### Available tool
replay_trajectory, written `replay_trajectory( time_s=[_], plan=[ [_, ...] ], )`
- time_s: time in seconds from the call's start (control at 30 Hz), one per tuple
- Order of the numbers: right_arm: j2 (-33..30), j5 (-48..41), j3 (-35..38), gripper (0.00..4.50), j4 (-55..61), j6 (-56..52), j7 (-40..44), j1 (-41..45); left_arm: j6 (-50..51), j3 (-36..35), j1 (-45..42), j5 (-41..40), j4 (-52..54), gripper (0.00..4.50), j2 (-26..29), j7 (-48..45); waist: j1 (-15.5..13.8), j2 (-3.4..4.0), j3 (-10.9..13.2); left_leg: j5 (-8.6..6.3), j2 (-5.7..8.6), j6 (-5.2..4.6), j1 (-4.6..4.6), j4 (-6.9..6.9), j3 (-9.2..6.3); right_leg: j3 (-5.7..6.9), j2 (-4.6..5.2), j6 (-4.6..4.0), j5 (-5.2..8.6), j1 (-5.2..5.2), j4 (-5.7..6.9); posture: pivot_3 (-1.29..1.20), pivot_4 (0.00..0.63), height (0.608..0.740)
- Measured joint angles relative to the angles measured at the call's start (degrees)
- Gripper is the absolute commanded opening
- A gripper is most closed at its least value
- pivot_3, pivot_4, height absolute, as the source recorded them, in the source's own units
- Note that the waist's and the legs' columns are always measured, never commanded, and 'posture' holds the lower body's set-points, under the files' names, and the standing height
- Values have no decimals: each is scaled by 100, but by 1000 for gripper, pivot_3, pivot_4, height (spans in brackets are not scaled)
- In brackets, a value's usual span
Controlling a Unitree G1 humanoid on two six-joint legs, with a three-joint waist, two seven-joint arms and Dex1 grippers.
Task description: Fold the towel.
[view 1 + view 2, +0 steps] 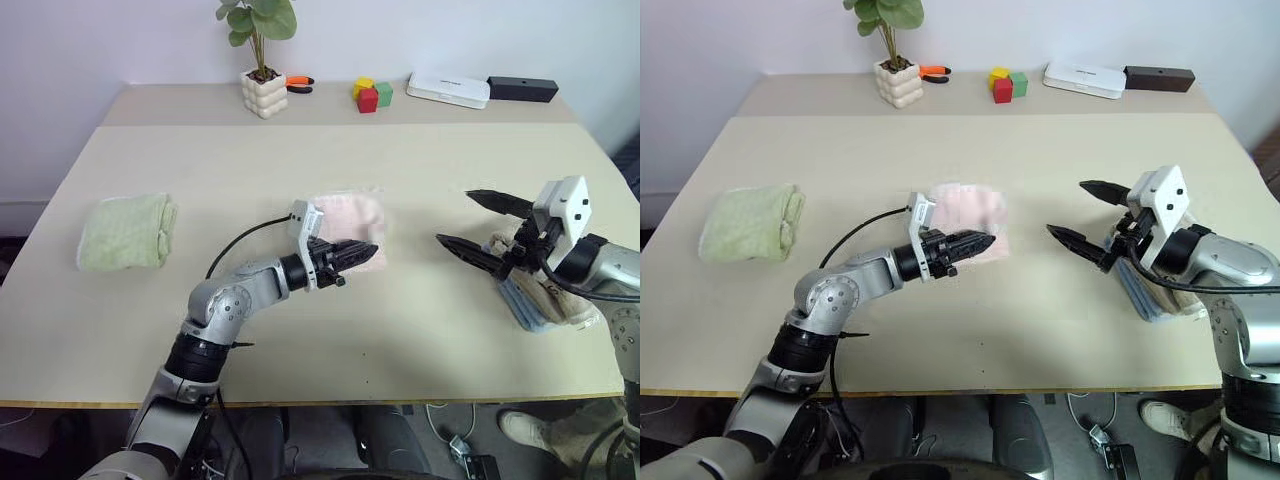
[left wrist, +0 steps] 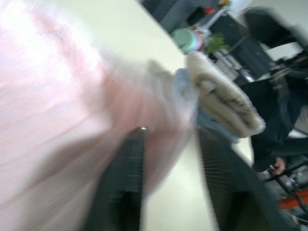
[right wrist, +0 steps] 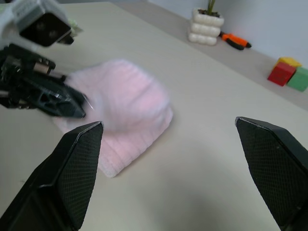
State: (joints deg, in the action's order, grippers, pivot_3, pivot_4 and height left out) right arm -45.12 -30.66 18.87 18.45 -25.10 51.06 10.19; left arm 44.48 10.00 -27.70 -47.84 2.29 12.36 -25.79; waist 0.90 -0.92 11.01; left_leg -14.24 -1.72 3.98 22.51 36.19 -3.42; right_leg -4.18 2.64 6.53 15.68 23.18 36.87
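The matte beige table (image 1: 330, 160) carries the pale pink terry towel (image 1: 350, 215) at its centre, a soft blurred heap. At its six o'clock the left gripper (image 1: 366, 255) shows fingers slightly parted, holding nothing that I can make out. At three o'clock the right gripper (image 1: 472, 222) gapes wide, partly hiding stacked folded towels (image 1: 540, 300).

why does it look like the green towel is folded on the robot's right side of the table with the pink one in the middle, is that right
Not quite. The green towel lies folded on the robot's left side of the table, as the left eye view shows. The pink towel is in the middle, as you say.
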Motion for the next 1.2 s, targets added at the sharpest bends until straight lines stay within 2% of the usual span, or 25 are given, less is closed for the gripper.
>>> replay_trajectory(
  time_s=[0.1, 0.13, 0.3, 0.4, 0.53, 0.63, 0.73, 0.8, 0.87, 0.9, 1.07, 1.2],
  plan=[
    [1, 6, 0, 4500, 5, 1, -70, -31, -24, -7, 25, 233, -2, 4335, -18, -87, -4, 0, 0, 0, 0, 0, 0, 0, 0, 0, 0, 0, 0, 0, 0, 0, 150, 740],
    [1, 9, -4, 4500, 4, 1, -93, -20, -34, -10, 31, 270, -1, 4472, -28, -102, -5, 0, 0, 0, 0, 0, 0, 0, 0, 0, 0, 0, 0, 0, 0, 0, 150, 740],
    [85, 21, -206, 4500, -20, 20, -221, 291, 59, -202, 130, 244, 226, 4472, -108, -248, 29, 0, 0, 0, -2, 0, -3, -3, -1, 1, -2, 0, 0, 1, 4, 0, 150, 740],
    [439, -42, -305, 4500, -48, -27, -455, 531, 181, -475, 186, -2, 563, 4472, -16, -387, 23, 0, 1, 0, -3, 0, -2, -1, -2, 1, -3, 0, 0, 2, 6, 0, 150, 740],
    [1445, -386, -393, 4500, -5, -292, -1245, 698, 283, -1077, 197, -388, 958, 4472, 52, -297, 16, 0, 1, 0, -3, 0, -1, -1, -3, 1, -1, 1, -1, 2, 7, 0, 150, 740],
    [1934, -453, -550, 3644, 125, -445, -1750, 709, 272, -1593, 70, -548, 954, 3620, -20, 133, 4, 1, 2, 0, -2, 0, 2, 1, -3, 2, 2, 2, -1, 2, 6, 0, 150, 740],
    [2364, -445, -774, 2200, 237, -543, -2287, 928, 131, -2133, -94, -635, 876, 2174, -198, 741, 10, 1, 2, 0, -2, 0, 1, 0, -3, 2, 1, 2, -1, 3, 8, 0, 150, 740],
    [2481, -372, -992, 1168, 289, -556, -2467, 1038, -25, -2217, -111, -546, 860, 1157, -304, 935, 10, 1, 2, 0, -2, 1, 1, -1, -3, 2, 1, 2, -1, 3, 8, 0, 150, 740],
    [2860, -166, -1289, 205, 247, -526, -2738, 1205, -240, -2203, -126, -349, 763, 122, -478, 1048, 18, 1, 2, 1, -2, 2, -1, -1, -3, 2, 0, 2, -1, 3, 9, 0, 150, 740],
    [3116, -59, -1476, 36, 207, -471, -2881, 1298, -320, -2144, -145, -252, 675, 14, -580, 1085, 26, 1, 1, 2, -3, 3, -1, -3, -3, 2, -1, 2, -1, 5, 11, 0, 150, 740],
    [3600, 943, -2311, 36, -243, -30, -3464, 1538, -809, -1776, -297, 377, 196, 14, -1018, 1269, -3, 0, 1, 4, -1, 7, 3, -1, -2, 3, 2, 2, -2, 6, 8, 0, 150, 740],
    [3909, 1574, -2427, 36, -757, 122, -4086, 1530, -1272, -1609, -348, 998, -193, 14, -1131, 1357, 7, 0, 1, 4, -1, 7, 3, -3, -2, 3, 1, 2, -2, 9, 10, 0, 150, 740]
  ],
)
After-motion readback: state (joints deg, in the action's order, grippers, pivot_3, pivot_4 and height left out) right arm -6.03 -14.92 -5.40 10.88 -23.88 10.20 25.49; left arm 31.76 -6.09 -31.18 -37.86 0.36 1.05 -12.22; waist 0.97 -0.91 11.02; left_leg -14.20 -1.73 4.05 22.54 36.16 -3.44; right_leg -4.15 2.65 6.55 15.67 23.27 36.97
